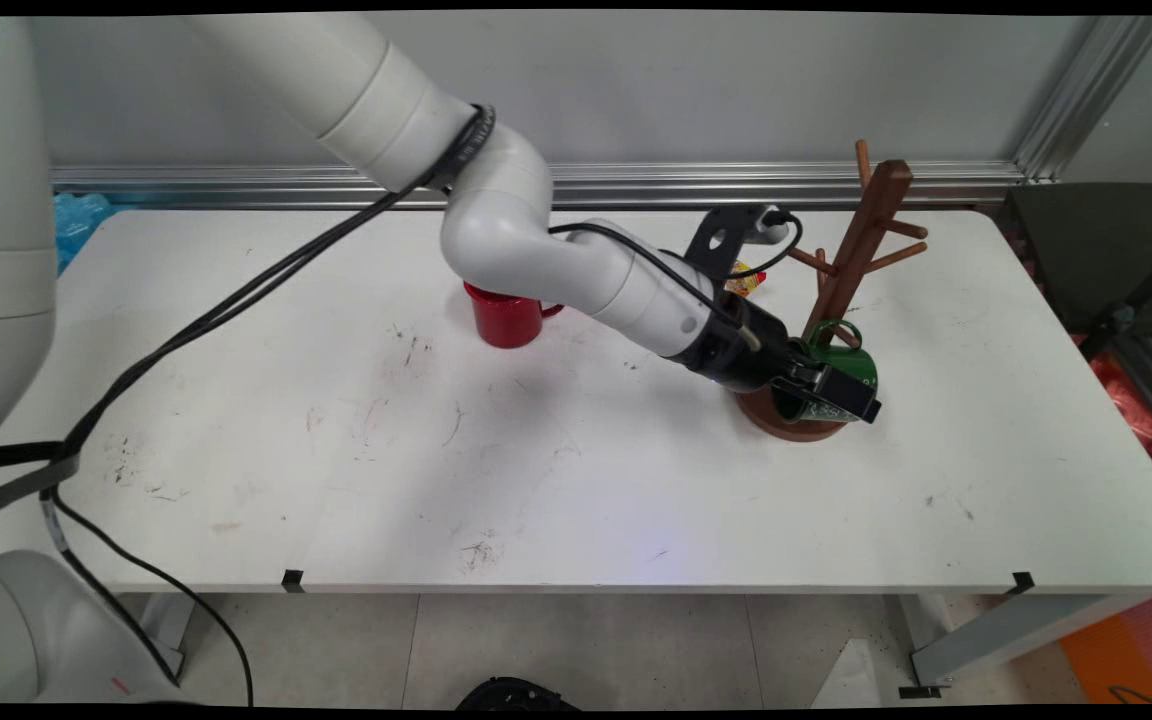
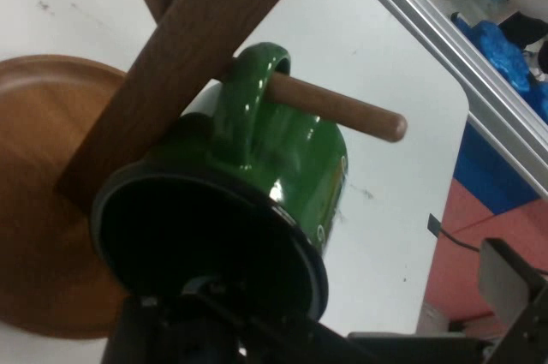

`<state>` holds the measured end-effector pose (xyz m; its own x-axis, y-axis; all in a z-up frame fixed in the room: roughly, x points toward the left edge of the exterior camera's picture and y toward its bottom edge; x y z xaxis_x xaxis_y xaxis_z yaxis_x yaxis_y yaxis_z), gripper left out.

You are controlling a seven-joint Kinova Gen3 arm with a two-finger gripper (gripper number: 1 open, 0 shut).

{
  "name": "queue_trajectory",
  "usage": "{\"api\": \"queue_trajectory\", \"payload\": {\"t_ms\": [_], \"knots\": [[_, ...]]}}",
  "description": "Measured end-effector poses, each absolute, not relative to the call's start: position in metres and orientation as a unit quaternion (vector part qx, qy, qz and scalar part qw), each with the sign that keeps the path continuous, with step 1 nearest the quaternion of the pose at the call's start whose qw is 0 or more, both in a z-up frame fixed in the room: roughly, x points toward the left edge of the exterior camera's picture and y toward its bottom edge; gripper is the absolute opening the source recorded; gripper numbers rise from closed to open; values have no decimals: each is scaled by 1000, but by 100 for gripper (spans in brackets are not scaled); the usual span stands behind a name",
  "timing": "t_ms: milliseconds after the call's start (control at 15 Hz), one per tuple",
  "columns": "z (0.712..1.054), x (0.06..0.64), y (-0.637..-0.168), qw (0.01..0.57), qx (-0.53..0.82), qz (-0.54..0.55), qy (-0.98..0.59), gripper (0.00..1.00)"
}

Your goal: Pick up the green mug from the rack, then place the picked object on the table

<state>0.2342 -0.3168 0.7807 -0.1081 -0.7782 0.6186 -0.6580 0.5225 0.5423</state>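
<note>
Green mug (image 1: 844, 362) (image 2: 291, 154): hangs by its handle on a low peg (image 2: 342, 109) of the wooden rack (image 1: 861, 235). Peg passes right through the handle loop, its rounded end sticking out clear on the far side. Sits tilted, mouth turned down and outward towards the hand camera, dark inside, body leaning against the rack's slanted post. Hangs just above the round wooden base (image 1: 786, 428) (image 2: 38, 210); cannot tell if it touches.

Gripper (image 1: 831, 398) (image 2: 210, 308): right at the mug's mouth, black linkage pressed close to the rim's lower edge. Open, not clamped on the rim; cannot tell whether it is against it; contact point hidden in both views. Arm reaches in low from upper left, stretched across the worktop (image 1: 636, 490).

Further out: other pegs higher on the rack, all bare. Small yellow-and-red item (image 1: 744, 280) behind the wrist, near the rack, too hidden to name. Red mug (image 1: 504, 315) upright, well apart to the left, partly behind the arm. Blue bag (image 1: 81, 220) beyond the worktop's far left corner.
</note>
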Motion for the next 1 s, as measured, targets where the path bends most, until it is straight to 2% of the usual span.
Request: {"api": "queue_trajectory", "payload": {"t_ms": [467, 533, 1000], "knots": [[770, 222, -322, 464, 488, -71, -735, 100], [769, 221, -323, 465, 489, -72, -735, 0], [766, 216, -323, 470, 486, -69, -733, 0]]}}
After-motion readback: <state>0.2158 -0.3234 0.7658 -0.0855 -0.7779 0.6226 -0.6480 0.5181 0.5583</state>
